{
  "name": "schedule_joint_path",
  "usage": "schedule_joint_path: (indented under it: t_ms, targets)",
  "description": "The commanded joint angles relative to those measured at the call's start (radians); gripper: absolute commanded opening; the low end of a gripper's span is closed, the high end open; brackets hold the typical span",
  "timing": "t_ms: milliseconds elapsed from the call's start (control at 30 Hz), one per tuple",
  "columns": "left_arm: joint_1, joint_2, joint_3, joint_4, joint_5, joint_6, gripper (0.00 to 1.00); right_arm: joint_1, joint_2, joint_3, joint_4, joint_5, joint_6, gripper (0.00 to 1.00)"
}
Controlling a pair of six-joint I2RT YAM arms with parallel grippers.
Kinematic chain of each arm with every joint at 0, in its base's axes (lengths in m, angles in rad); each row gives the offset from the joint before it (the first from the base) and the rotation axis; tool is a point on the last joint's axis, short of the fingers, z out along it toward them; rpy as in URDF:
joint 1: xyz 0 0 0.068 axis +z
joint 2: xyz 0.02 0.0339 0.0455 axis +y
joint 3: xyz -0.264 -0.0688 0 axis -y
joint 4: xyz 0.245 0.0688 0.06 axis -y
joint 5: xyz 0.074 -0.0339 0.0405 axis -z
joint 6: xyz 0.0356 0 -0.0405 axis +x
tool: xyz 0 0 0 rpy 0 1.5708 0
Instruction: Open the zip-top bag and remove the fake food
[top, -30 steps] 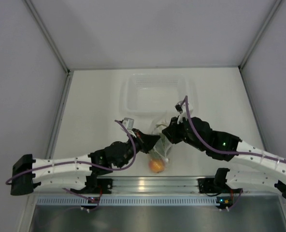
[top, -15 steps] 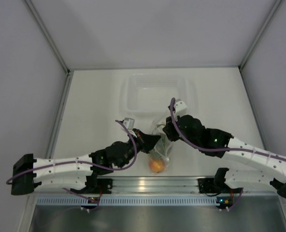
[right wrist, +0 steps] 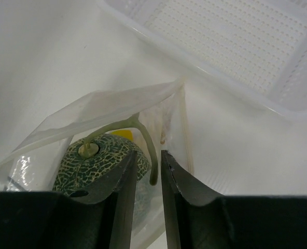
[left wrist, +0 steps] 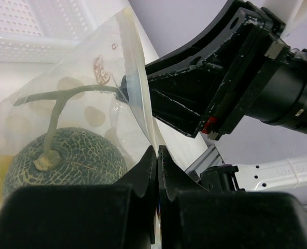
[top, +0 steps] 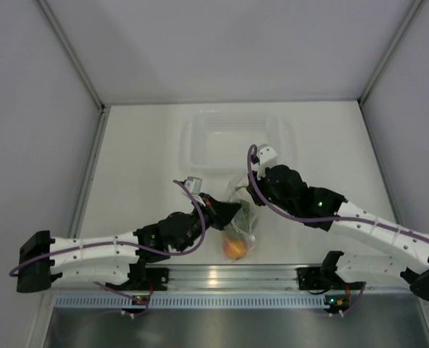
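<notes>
The zip-top bag (top: 242, 217) stands up from the table near the front edge, mouth upward. My left gripper (left wrist: 157, 151) is shut on one edge of the bag (left wrist: 109, 72). Inside it lie the fake food pieces: a green melon (left wrist: 65, 161) with a thin stem, a yellow piece (right wrist: 123, 134) and an orange one (top: 235, 248) at the bottom. My right gripper (right wrist: 148, 155) hovers over the bag's open mouth (right wrist: 107, 111), open, its jaws a little apart. The tip of the melon's (right wrist: 99, 163) stem hangs in the gap, free of both fingers.
The rigid clear tub (top: 232, 141) sits just behind the bag, with its perforated floor (right wrist: 236, 46) showing in the right wrist view. The metal rail (top: 229, 277) runs along the table's near edge, close in front of the bag.
The right gripper's jaws have parted, and the right wrist has swung left over the bag mouth. The left gripper has kept its hold on the bag edge.
</notes>
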Motion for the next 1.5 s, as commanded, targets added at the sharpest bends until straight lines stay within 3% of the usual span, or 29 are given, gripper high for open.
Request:
schedule_joint_path:
  t_ms: [0,333,833,1033,1467]
  targets:
    - [-0.005,-0.001,0.026,0.06,0.007,-0.012,0.0,-0.054,0.013,0.047,0.035,-0.055,-0.031,0.27]
    - [-0.007,0.012,0.027,0.06,0.013,-0.018,0.0,-0.085,-0.002,-0.035,0.106,-0.141,-0.034,0.27]
    - [-0.005,0.008,0.022,0.06,0.015,-0.015,0.0,-0.1,0.002,-0.104,0.104,-0.085,-0.066,0.31]
    - [-0.005,0.008,0.022,0.06,0.013,-0.006,0.0,-0.103,-0.001,-0.143,0.106,-0.109,-0.086,0.4]
    - [-0.007,0.025,0.016,0.06,0.006,-0.018,0.0,-0.103,-0.013,-0.232,0.156,-0.146,-0.13,0.41]
